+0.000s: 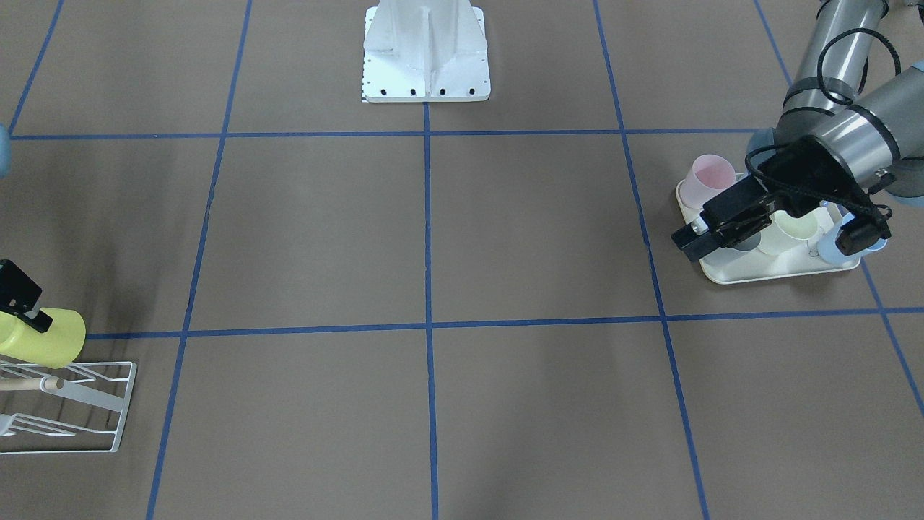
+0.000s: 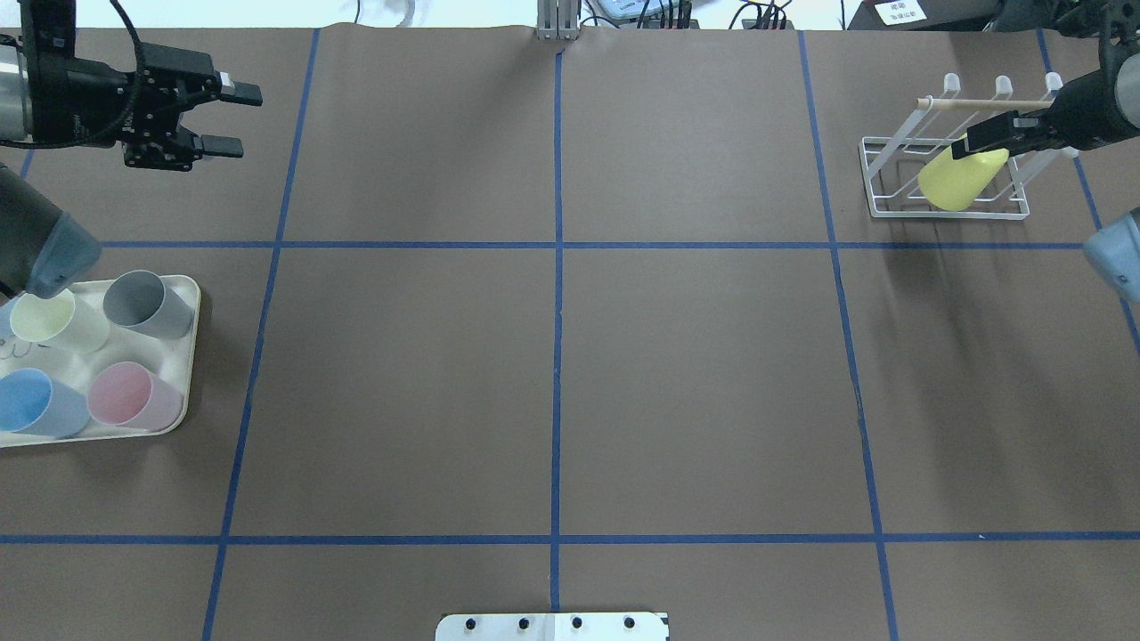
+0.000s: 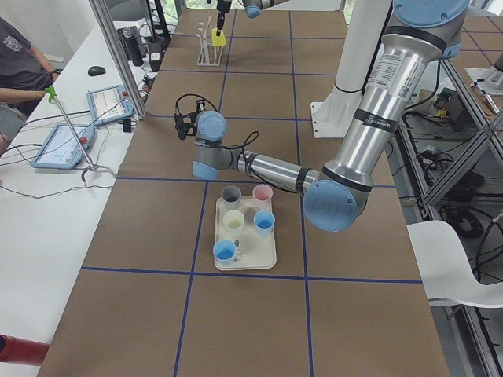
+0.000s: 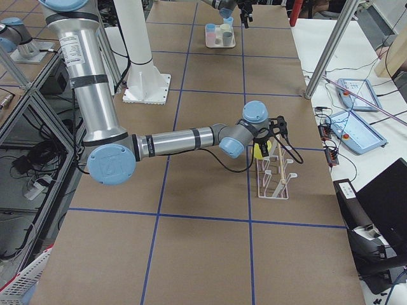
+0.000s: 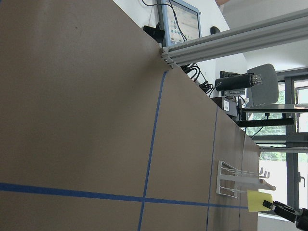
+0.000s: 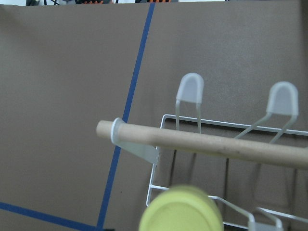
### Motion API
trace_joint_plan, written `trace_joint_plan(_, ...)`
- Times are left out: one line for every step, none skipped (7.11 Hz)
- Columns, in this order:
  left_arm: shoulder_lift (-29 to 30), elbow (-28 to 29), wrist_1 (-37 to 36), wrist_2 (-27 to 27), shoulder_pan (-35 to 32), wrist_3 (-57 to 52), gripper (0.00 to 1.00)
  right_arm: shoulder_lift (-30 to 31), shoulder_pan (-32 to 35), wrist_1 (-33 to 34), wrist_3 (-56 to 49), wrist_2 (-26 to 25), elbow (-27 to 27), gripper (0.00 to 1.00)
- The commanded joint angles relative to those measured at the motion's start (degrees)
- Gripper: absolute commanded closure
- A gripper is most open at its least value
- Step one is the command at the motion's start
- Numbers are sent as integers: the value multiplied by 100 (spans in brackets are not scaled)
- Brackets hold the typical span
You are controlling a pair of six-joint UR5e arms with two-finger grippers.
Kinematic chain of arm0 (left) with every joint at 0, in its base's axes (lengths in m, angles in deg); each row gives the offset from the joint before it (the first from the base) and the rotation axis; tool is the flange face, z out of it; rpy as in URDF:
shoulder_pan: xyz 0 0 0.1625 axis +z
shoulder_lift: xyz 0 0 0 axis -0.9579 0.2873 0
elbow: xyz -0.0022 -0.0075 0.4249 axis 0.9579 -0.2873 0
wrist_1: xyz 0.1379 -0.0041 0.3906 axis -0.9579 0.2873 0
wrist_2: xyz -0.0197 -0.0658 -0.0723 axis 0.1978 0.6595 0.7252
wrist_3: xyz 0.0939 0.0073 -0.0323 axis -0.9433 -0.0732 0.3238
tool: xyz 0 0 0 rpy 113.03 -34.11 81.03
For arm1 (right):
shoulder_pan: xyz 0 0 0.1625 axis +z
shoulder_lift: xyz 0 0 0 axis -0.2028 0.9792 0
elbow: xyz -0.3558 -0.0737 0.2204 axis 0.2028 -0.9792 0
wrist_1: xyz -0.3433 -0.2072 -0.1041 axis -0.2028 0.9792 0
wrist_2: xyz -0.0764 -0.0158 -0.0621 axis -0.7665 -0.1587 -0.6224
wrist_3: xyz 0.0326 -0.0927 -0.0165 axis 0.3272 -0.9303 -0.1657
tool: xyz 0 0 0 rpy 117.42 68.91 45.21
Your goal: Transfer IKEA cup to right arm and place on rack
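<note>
Right hand (image 2: 969,146) releases yellow cup (image 2: 960,181) at rack (image 2: 891,210).

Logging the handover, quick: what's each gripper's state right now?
Left gripper: open, holding nothing.
Right gripper: opening, releasing the yellow cup.

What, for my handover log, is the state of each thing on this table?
White wire rack with wooden dowel, standing upright.
Yellow plastic cup, tilted at the white wire rack, being released by the right gripper.
Right gripper, black two-finger, opening to release the yellow plastic cup.
Left gripper, black two-finger, open and empty.
Grey, pale yellow, blue and pink plastic cups, upright on the cream tray.
</note>
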Motion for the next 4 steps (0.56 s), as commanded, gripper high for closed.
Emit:
trace_joint_plan(-218, 18, -7, 23, -70, -424, 13, -4, -4, -6, -7, 8, -16, 1)
trace_joint_plan(-489, 18, -198, 41, -140, -1168, 13, -13, -4, -6, 1, 17, -7, 1)
trace_joint_plan(-562, -8, -722, 67, -323, -1871, 13, -13, -4, 3, 10, 43, 28, 1)
trace_joint_plan(-884, 9, -927, 76, -421, -2705, 13, -4, 4, 3, 19, 52, 54, 1)
